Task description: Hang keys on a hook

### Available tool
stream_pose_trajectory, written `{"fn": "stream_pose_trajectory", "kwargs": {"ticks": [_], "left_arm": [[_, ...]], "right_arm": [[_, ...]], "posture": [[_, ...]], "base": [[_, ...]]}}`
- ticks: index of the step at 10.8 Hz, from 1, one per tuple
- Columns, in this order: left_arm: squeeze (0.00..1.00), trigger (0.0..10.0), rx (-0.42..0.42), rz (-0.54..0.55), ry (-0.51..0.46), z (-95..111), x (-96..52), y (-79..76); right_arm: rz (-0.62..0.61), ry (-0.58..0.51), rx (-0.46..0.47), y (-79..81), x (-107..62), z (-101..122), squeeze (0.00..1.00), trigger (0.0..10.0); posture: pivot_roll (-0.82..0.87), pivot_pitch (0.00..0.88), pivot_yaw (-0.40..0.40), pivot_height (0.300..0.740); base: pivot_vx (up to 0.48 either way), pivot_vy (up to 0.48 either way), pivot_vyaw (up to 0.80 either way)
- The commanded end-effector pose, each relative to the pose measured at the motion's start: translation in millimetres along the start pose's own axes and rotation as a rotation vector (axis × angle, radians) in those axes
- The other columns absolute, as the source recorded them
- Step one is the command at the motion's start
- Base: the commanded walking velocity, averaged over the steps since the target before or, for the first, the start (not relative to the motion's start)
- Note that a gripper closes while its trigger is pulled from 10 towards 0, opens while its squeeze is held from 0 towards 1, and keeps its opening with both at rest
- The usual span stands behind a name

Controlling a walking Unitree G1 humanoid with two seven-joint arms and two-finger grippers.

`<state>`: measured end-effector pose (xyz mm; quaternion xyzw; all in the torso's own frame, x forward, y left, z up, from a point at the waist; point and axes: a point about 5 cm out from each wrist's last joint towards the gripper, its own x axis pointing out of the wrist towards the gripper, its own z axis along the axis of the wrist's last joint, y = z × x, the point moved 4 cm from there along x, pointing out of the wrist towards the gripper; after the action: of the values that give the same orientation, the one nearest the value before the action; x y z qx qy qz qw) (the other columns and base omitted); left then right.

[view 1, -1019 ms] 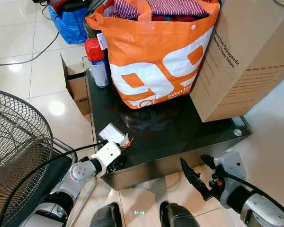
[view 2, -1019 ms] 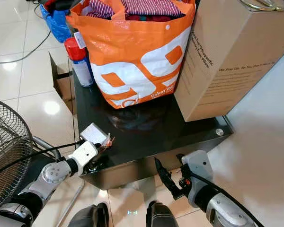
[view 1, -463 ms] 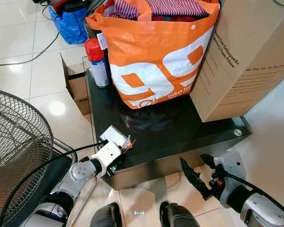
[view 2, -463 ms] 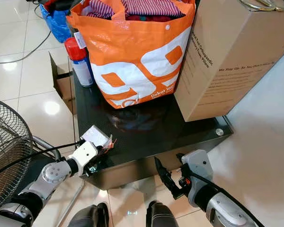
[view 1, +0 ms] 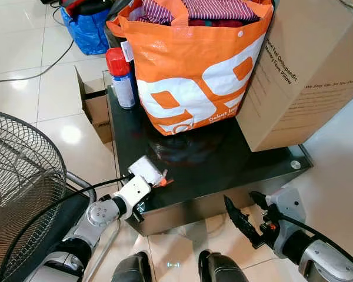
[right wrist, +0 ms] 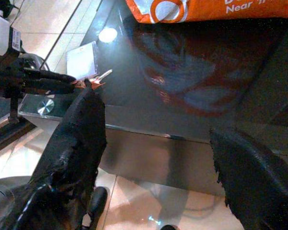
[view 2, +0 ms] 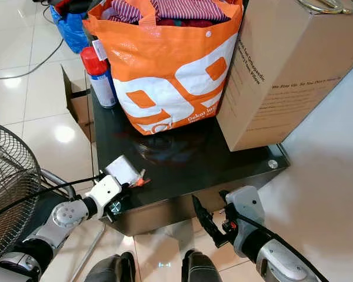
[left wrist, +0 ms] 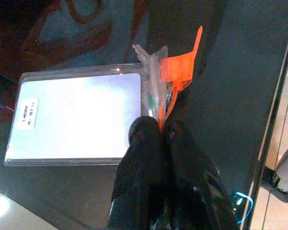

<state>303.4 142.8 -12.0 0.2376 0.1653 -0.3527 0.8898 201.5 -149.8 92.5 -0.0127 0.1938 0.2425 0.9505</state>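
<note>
Room: tiled floor w/ a low black glass table (view 1: 223, 170); orange bag (view 1: 194, 64), cardboard box (view 1: 309, 64) and red-capped spray can (view 1: 121, 76) crowd its far side; wire fan guard (view 1: 17, 182) stands off its left edge.
Keys: key bunch (left wrist: 156, 88) w/ orange tag (left wrist: 180, 72) and a clear card holder (left wrist: 77, 120), at the table's near-left corner, close to the front edge.
Left gripper: left gripper (left wrist: 161, 132) at that corner, fingers pressed together on the bunch where ring, tag and holder meet.
Right gripper: right gripper (right wrist: 153, 158) raised in front of the table's front edge, fingers wide apart, holding nothing.
Handling (judgement): light load; metal keys stiff, holder a flat floppy-ish plastic sleeve that likely swings below the pinch. Glass is slick, so the bunch could skid if nudged. Best hold = at the ring/tag junction, where it's pinched now; leaves a loop free for a hook.
Hard to see: ring itself hidden behind fingertips and tag; no. of keys unclear, one blade tip (left wrist: 139, 49) pokes out. Small label on holder unreadable. The bunch is lying on the glass. Hook: can't make one out.
</note>
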Motion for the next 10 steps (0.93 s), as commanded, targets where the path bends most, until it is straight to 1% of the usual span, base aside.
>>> {"fn": "stream_pose_trajectory", "kwargs": {"ticks": [1, 2, 3, 4, 5, 7, 8, 9, 10], "left_arm": [[0.0, 0.0, -0.013, 0.009, -0.02, -1.0, -4.4, -1.6], [0.0, 0.0, -0.008, 0.083, -0.112, 14.6, -10.9, 12.0], [0.0, 0.0, -0.005, 0.105, -0.121, 17.1, -11.9, 17.3], [0.0, 0.0, 0.001, 0.102, -0.109, 16.2, -10.2, 17.7], [0.0, 0.0, 0.008, 0.099, -0.117, 20.1, -10.1, 18.6], [0.0, 0.0, 0.04, 0.131, -0.164, 32.5, -16.0, 28.0], [0.0, 0.0, 0.098, 0.15, -0.232, 52.2, -19.0, 35.2], [0.0, 0.0, 0.103, 0.123, -0.454, 109.9, -26.5, 37.1], [0.0, 0.0, -0.022, 0.072, -0.555, 130.6, -31.8, 33.0]], "right_arm": [[-0.043, -0.039, 0.012, -11.9, 9.2, 5.3, 0.0, 10.0], [-0.073, -0.106, 0.026, -22.9, 29.4, 14.7, 0.0, 10.0], [-0.075, -0.123, 0.03, -24.5, 38.1, 17.0, 0.0, 10.0], [-0.066, -0.129, 0.026, -23.2, 43.2, 19.0, 0.0, 10.0], [-0.065, -0.141, 0.02, -25.1, 47.2, 21.3, 0.0, 10.0], [-0.078, -0.158, 0.014, -29.0, 48.3, 21.3, 0.0, 10.0], [-0.108, -0.167, 0.015, -31.4, 47.2, 21.0, 0.0, 10.0], [-0.182, -0.189, 0.04, -37.1, 45.8, 20.2, 0.0, 10.0], [-0.204, -0.195, 0.042, -38.7, 46.4, 20.1, 0.0, 10.0]], "posture": [[-0.09, 0.039, 0.025, 0.74], [-0.07, 0.008, 0.023, 0.74], [-0.06, 0.0, 0.019, 0.74], [-0.06, 0.0, 0.02, 0.74], [-0.06, 0.0, 0.023, 0.74], [-0.06, 0.0, 0.027, 0.74], [-0.06, 0.0, 0.029, 0.74], [-0.06, 0.0, 0.024, 0.74], [-0.06, 0.0, 0.026, 0.74]], "base": [[0.0, 0.0, 0.0], [0.0, 0.0, 0.0], [0.0, 0.0, 0.0], [0.0, 0.0, 0.0], [0.0, 0.0, 0.0], [0.0, 0.0, 0.0], [0.0, 0.0, 0.0], [0.0, 0.0, 0.0], [0.0, 0.0, 0.0]]}}
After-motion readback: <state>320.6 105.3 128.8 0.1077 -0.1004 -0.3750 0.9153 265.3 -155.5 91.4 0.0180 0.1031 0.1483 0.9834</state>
